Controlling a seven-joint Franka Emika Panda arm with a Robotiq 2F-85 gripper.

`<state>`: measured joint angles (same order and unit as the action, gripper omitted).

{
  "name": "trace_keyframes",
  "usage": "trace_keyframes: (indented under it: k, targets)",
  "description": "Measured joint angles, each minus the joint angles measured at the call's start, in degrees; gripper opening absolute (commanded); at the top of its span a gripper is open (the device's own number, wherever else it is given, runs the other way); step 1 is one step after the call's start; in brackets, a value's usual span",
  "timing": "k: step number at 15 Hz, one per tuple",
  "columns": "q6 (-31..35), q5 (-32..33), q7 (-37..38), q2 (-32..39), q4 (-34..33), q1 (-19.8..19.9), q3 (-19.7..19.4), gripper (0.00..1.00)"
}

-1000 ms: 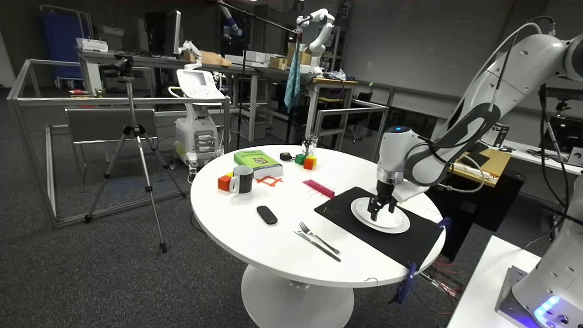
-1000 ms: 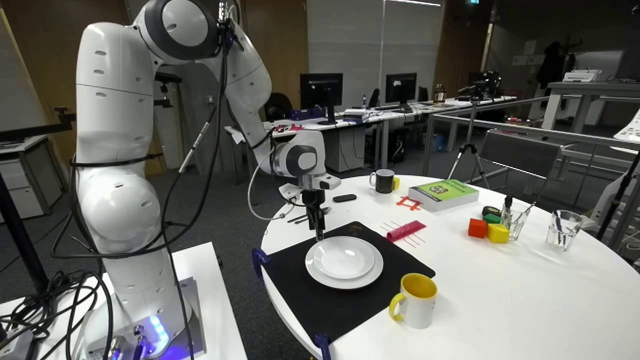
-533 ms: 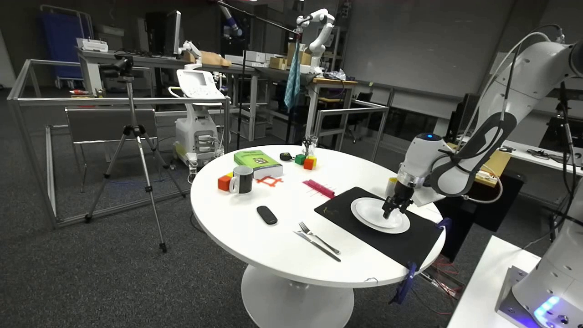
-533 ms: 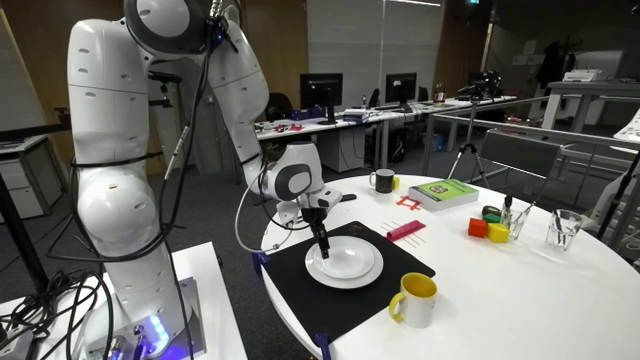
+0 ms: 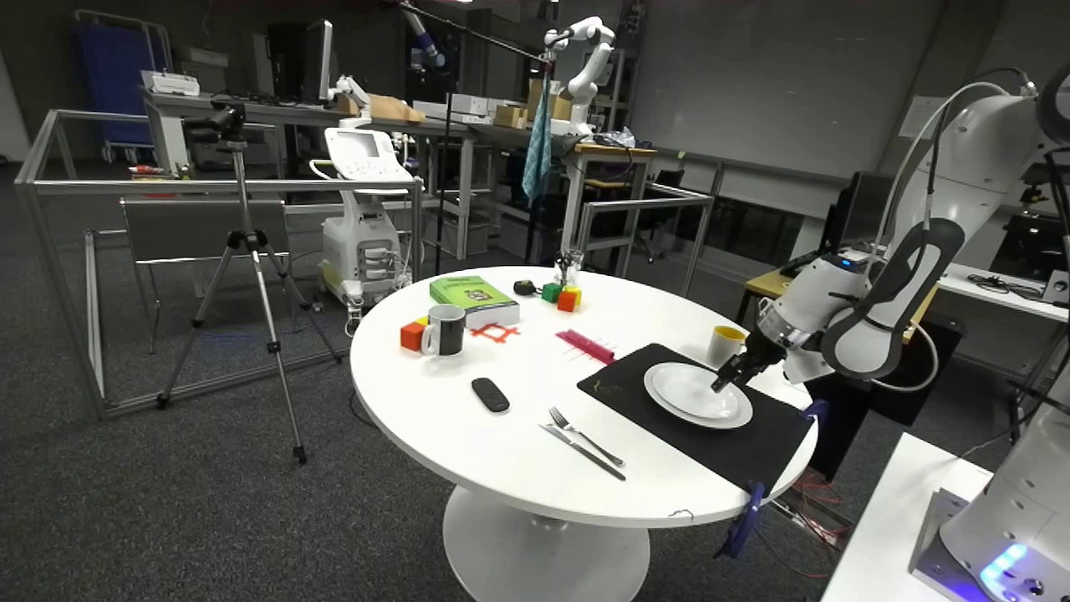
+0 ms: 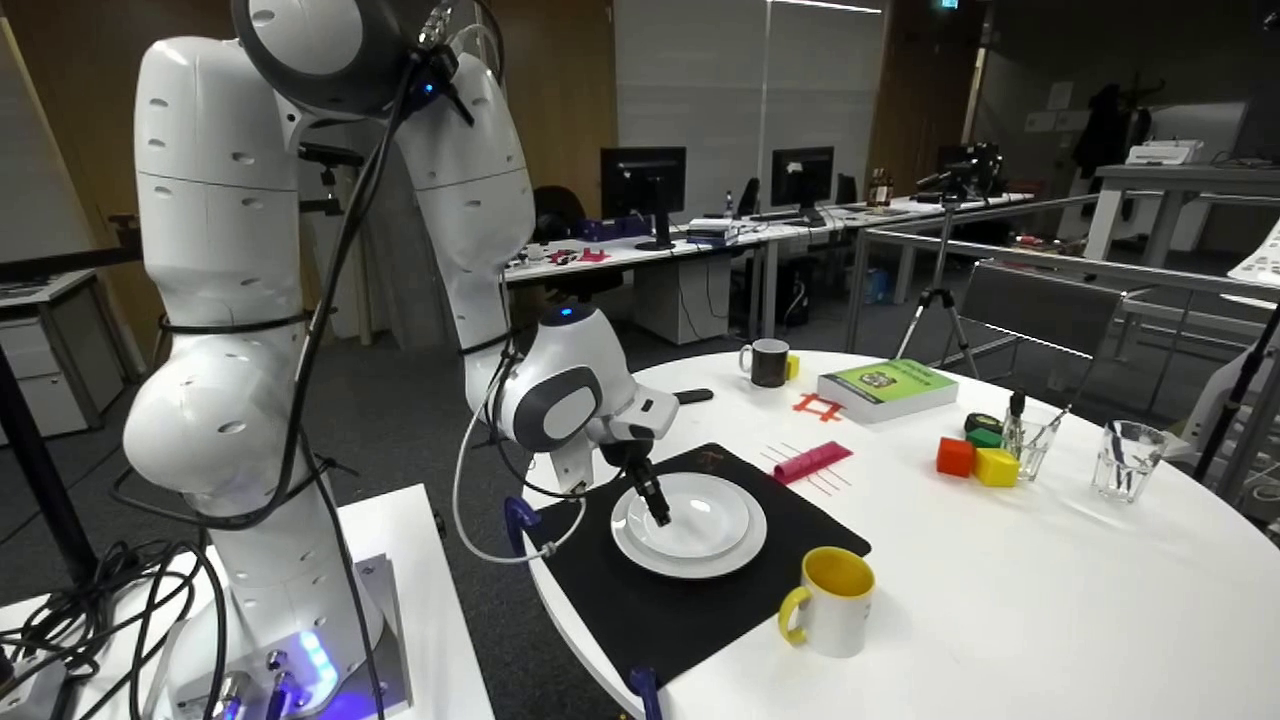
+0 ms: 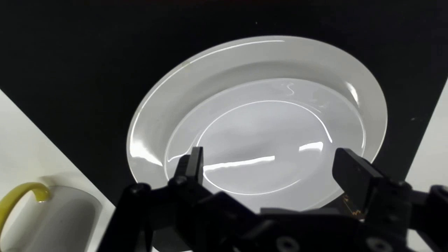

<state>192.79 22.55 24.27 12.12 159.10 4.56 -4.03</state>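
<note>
Leaning over the large plate [image 7: 280,56], my pincer [image 7: 266,151] is showing parted jaws and gripping nothing. A small white plate [image 7: 262,138] is lying on the large plate; I'm judging the small one stiff, slick, probably breakable, its rim offering the surest hold. A black mat [image 6: 640,622] is lying beneath the large plate, a yellow-handled mug [image 6: 838,615] standing nearby.

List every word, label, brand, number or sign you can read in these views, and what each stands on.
No text can be read in any view.
Book: cover lettering, too small and blurred in both exterior views.
Mat: an orange mark near one corner, no letters made out.
Green sign: cut off at the top of an exterior view, too small.
Bottles: any labels too small.
Small plate: no lettering seen.
</note>
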Motion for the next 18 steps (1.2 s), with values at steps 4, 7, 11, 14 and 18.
trace_keyframes:
  k: [4,7,11,14,18]
  targets:
    - [5.8,10.4,1.6,2.8,-0.1,9.3,4.7,1.0]
    - [5.5,14.4,3.5,3.2,-0.4,13.6,7.1,1.0]
    - [5.5,14.2,3.5,3.5,-0.4,12.7,7.0,1.0]
    - [5.5,14.2,3.5,3.5,-0.4,12.7,6.9,1.0]
    - [5.5,14.2,3.5,3.5,-0.4,12.7,6.9,1.0]
